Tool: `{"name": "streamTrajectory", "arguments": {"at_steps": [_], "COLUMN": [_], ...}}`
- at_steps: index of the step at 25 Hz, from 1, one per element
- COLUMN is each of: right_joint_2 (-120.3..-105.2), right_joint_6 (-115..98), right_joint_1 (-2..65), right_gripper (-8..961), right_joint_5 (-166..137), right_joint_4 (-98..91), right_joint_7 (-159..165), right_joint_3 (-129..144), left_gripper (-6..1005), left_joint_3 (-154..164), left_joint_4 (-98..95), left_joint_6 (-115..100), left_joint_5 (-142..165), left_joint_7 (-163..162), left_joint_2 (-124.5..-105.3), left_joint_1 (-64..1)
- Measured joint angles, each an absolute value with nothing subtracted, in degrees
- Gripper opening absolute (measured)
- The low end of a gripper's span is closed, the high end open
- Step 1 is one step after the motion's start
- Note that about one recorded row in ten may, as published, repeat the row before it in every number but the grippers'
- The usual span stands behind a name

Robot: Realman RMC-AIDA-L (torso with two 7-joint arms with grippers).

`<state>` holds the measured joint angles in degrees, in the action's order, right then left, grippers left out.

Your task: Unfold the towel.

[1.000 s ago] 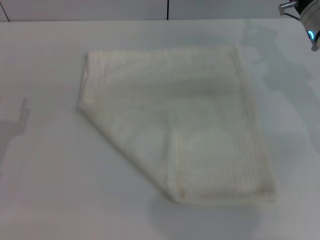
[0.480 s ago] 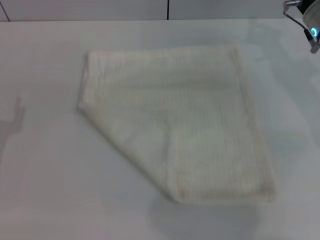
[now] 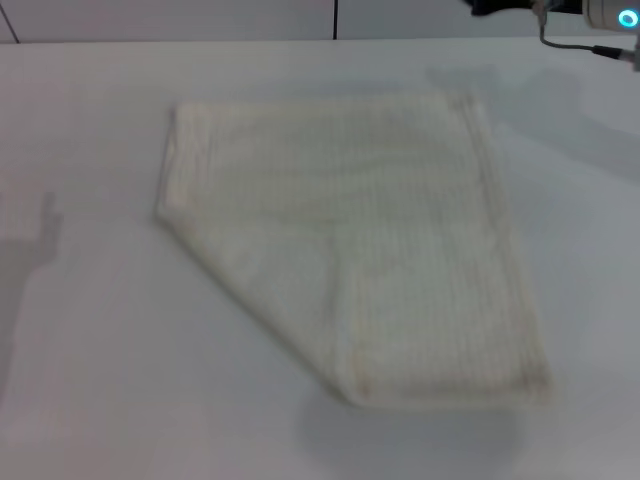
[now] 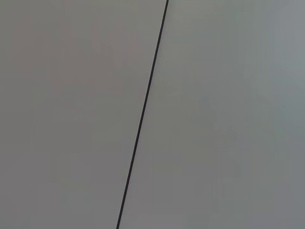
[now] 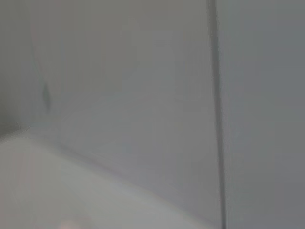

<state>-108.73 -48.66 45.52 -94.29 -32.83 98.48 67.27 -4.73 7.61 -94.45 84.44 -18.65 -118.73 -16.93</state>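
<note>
The towel [image 3: 350, 240], a cream-white waffle-textured cloth, lies folded on the white table [image 3: 100, 380] in the head view, with a diagonal fold along its left lower side and hemmed edges at the right. Part of my right arm [image 3: 610, 15] shows at the top right corner, above and beyond the towel's far right corner; its fingers do not show. My left gripper is out of view; only its shadow falls on the table at the left. Both wrist views show a plain wall with a dark seam, the right one also the table below it.
The table's far edge meets a grey wall with a dark vertical seam [image 3: 335, 18]. The left wrist view shows that seam [image 4: 143, 114], and the right wrist view shows it too [image 5: 217, 114] above the table's edge.
My right arm has moved left and down along the top right corner. Its shadow on the table has shifted left. The left arm's shadow has shifted slightly. The towel has not moved.
</note>
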Motion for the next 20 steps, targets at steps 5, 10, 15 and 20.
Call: {"name": "streamTrajectory", "arguments": {"at_steps": [5,10,15,20], "right_joint_2": [-107.36,-107.64,-108.27,-109.44], "right_joint_6": [-60.41,-66.95,-70.21,-71.42], "right_joint_1": [52.40,56.73,58.00,57.90], "right_gripper": [-1,0,0,0], "right_joint_5": [-122.37,-136.20,-140.90,-144.66], "right_joint_4": [-34.72,-36.08,-35.59,-35.24], "right_joint_7": [116.76,123.48,124.88,125.89], "right_joint_3": [61.76,60.56,60.99,61.05], "left_gripper": [622,617,611,606], "left_joint_3": [-4.60,-4.33,-4.30,-0.86], "left_joint_4": [8.05,9.46,10.27,9.97], "left_joint_6": [-94.46,-94.55,-94.67,-94.13], "left_joint_5": [84.59,84.64,84.72,84.82], "left_joint_7": [-18.64,-18.63,-19.07,-19.29], "left_joint_2": [-118.75,-118.83,-118.82,-118.57], "left_joint_1": [-16.92,-17.18,-17.28,-18.43]}}
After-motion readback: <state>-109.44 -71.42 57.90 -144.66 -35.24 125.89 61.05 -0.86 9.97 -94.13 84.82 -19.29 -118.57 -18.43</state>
